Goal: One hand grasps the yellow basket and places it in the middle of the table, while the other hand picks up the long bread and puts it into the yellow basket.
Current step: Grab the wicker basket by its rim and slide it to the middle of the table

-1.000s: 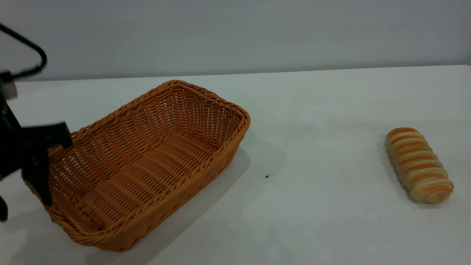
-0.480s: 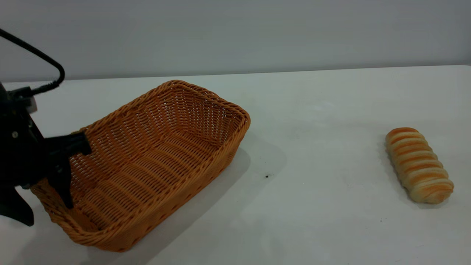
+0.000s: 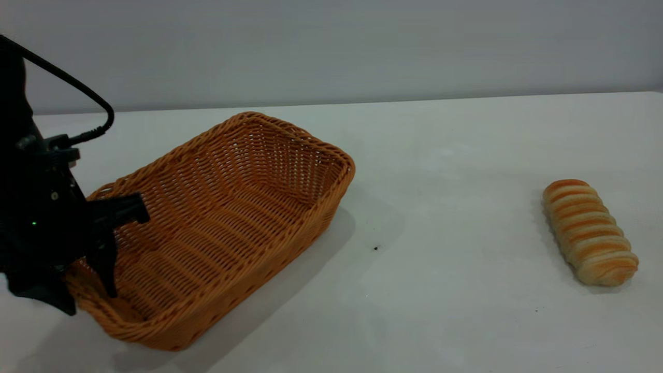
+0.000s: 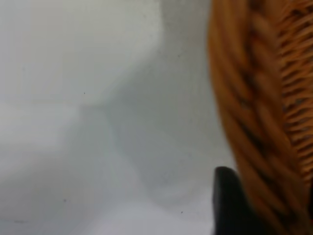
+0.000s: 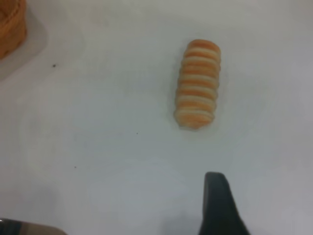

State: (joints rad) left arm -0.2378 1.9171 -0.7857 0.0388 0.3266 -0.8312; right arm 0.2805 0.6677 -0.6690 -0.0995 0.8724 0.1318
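The yellow basket is sitting on the table at its 9 o'clock side; the left hand is straddling the basket's near-left rim, one finger inside and one outside, whether it is clamping I cannot tell; the long bread is lying well apart toward 3 o'clock, untouched; bare table is stretching between them, one dark speck only; the right hand is hovering over the bread, grip state indeterminable.
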